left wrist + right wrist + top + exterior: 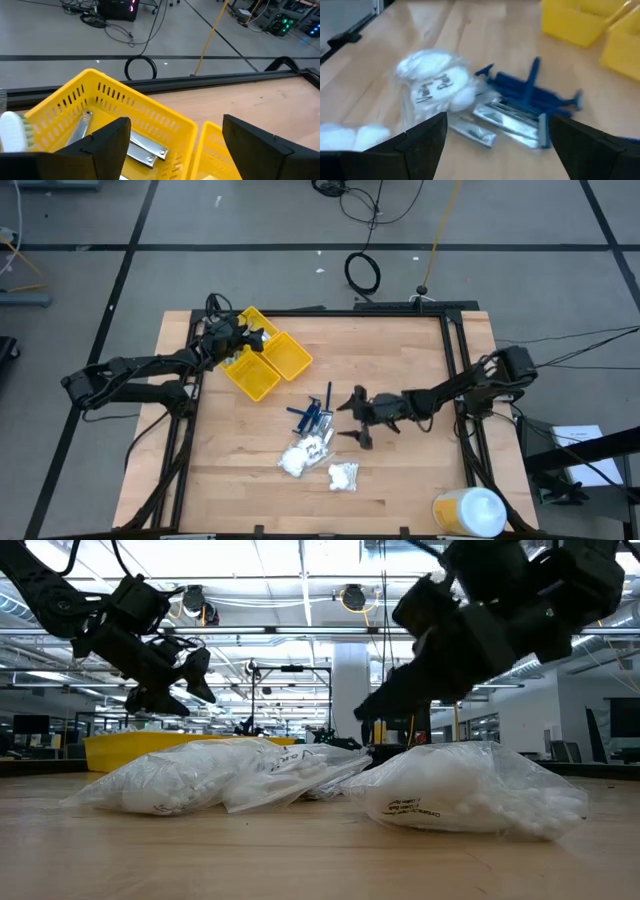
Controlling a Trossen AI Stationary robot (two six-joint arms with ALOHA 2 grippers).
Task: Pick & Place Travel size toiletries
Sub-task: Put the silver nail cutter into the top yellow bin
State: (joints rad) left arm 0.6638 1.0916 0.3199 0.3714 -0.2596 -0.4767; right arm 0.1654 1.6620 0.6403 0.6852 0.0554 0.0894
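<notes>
The yellow compartment tray [266,362] sits at the table's far left, and the left gripper [247,337] hovers over it with fingers spread and empty. At mid-table the right gripper [357,420], also released and empty, hangs just beside the toiletries. These are clear bags of white lumps [305,452], blue sticks [312,413] and silvery packets [507,121].

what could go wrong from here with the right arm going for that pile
1. The blue sticks, silvery packets and a cotton bag lie heaped and touching, so the open right end effector may grab several at once or scatter them.
2. The clear bags are soft and may slip out of a pinch.
3. The left end effector hovers open over the yellow tray, so both arms could crowd each other at drop-off.
</notes>
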